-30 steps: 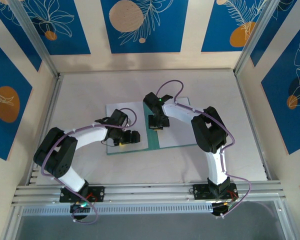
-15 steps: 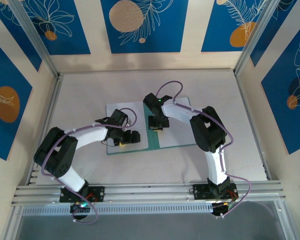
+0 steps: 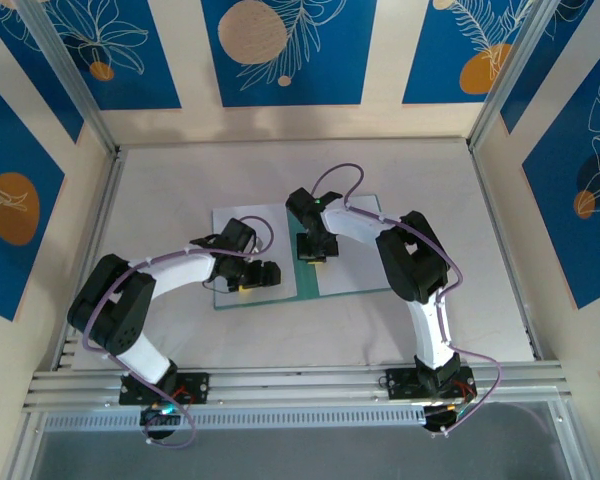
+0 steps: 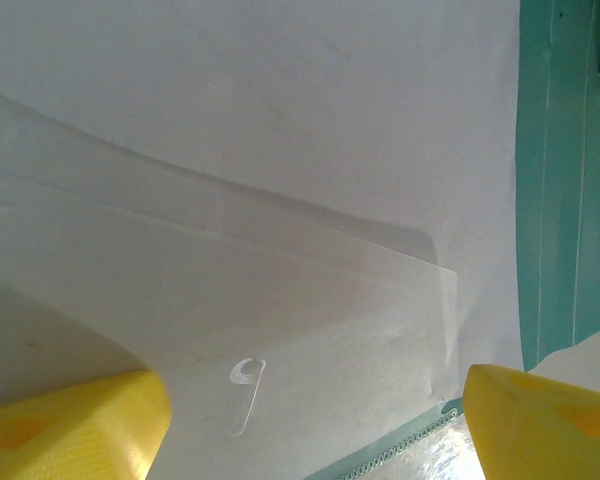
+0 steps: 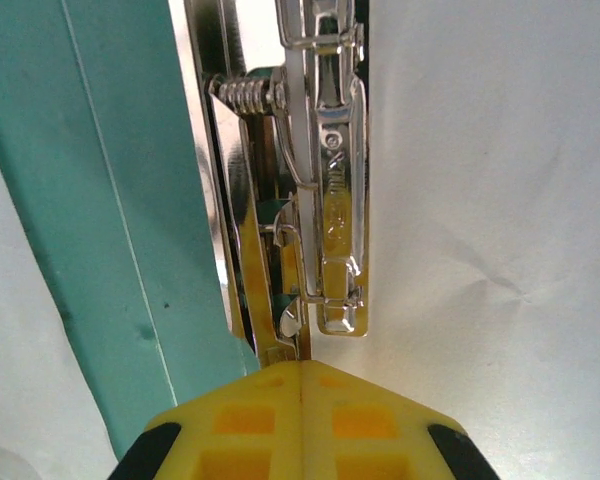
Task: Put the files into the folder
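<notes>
A thin teal-green card folder (image 3: 307, 282) lies open and flat near the middle of the pale table (image 3: 180, 180). A plain white paper sheet (image 3: 272, 225) is spread over its left leaf and a second white sheet (image 3: 352, 272) over its right, with the green spine showing as a strip between them. The right gripper (image 5: 300, 400), its yellow fingers pressed together with no gap, sits at the near end of the shiny metal spring clip (image 5: 325, 200) on the spine. Whether any part of the clip is caught between the fingers cannot be told. Its position suggests it is there to work the clip so the paper can be fastened. The left gripper (image 4: 305, 430) hovers low over the left sheet, yellow fingers spread wide with nothing between them. It is close to the spine, apparently placed to steady the paper or nudge it toward the clip. In the left wrist view a shadow runs along one edge to a sheet corner, suggesting the paper is not lying quite flat. Both files appear to lie within the folder's outline, so the job looks well advanced, with fastening and closing judged to remain.
</notes>
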